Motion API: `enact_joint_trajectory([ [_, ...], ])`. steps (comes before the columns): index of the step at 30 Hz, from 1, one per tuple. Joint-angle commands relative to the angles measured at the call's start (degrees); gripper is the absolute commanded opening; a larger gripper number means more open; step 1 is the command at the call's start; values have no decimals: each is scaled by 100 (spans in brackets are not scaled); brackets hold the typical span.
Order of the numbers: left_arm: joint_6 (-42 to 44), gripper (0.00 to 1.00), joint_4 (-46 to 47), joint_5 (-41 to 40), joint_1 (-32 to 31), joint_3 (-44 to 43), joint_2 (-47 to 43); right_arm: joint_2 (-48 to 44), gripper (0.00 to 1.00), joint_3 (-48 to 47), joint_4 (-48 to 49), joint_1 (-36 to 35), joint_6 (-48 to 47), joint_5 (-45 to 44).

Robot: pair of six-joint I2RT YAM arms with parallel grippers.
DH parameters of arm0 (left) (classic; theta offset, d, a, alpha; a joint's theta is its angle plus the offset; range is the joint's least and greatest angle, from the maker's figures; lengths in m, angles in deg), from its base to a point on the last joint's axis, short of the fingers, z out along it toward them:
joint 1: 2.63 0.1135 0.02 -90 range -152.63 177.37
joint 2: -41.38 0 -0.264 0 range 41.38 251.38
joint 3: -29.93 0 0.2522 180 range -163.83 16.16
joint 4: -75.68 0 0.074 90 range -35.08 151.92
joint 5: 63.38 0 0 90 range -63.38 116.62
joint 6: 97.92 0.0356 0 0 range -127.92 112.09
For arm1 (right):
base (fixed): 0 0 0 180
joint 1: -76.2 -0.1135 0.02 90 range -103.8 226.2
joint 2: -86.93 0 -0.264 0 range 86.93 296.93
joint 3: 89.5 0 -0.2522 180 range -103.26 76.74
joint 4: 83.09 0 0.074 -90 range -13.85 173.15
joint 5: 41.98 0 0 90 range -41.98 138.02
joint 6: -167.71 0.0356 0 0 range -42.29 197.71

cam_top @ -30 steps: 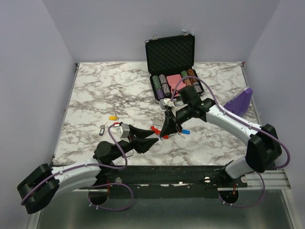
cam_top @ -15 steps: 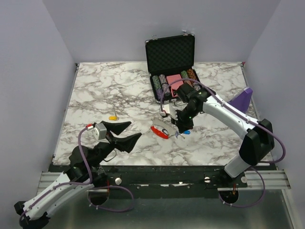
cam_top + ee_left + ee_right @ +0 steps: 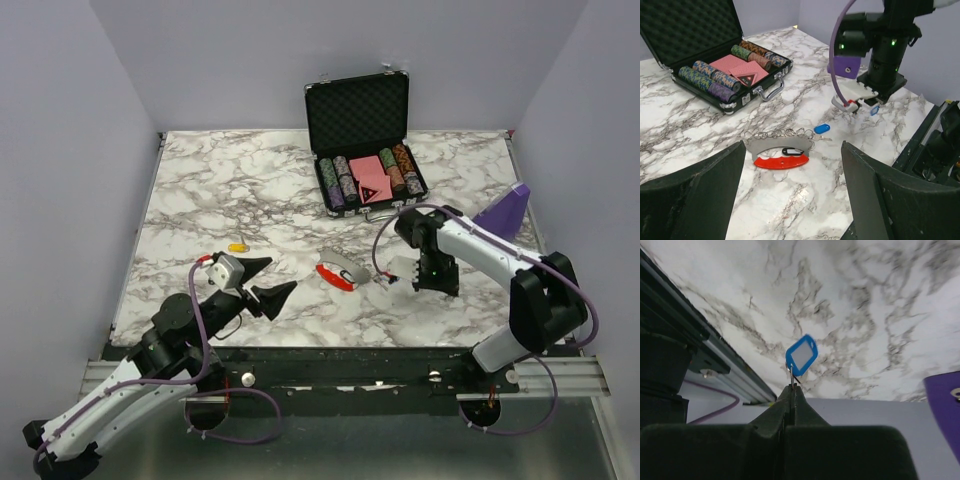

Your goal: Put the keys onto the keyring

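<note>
The keyring (image 3: pixel 340 275) is a red and silver oval loop lying flat at mid-table; it also shows in the left wrist view (image 3: pixel 782 161), with a black-tagged key (image 3: pixel 792 151) inside the loop and a blue-tagged key (image 3: pixel 822 128) beside it. My left gripper (image 3: pixel 282 275) is open and empty, a short way left of the keyring. My right gripper (image 3: pixel 792 386) is shut on the metal of a key with a blue tag (image 3: pixel 801 354), held above the table right of the keyring (image 3: pixel 437 288). A yellow-tagged key (image 3: pixel 237 246) lies at the left.
An open black case (image 3: pixel 365 175) of poker chips and cards stands behind the keyring. A purple object (image 3: pixel 505 210) sits at the right edge. A chain of small rings (image 3: pixel 780 134) lies along the keyring's silver side.
My right gripper has moved right, away from the keyring, carrying the blue-tagged key. My left gripper has pulled back to the left of the keyring.
</note>
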Motion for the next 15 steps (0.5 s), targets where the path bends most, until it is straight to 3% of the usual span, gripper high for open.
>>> enact_joint_trajectory([
  [1,113,86,-42,-10,20,-21,-236,424,2,447,-660,18,68,-1057],
  [7,87,86,-7,-10,11,41,-342,1356,2,131,-581,10,262,-1163],
  [15,87,86,46,-10,2,68,-412,1937,3,-273,-186,10,446,-926],
])
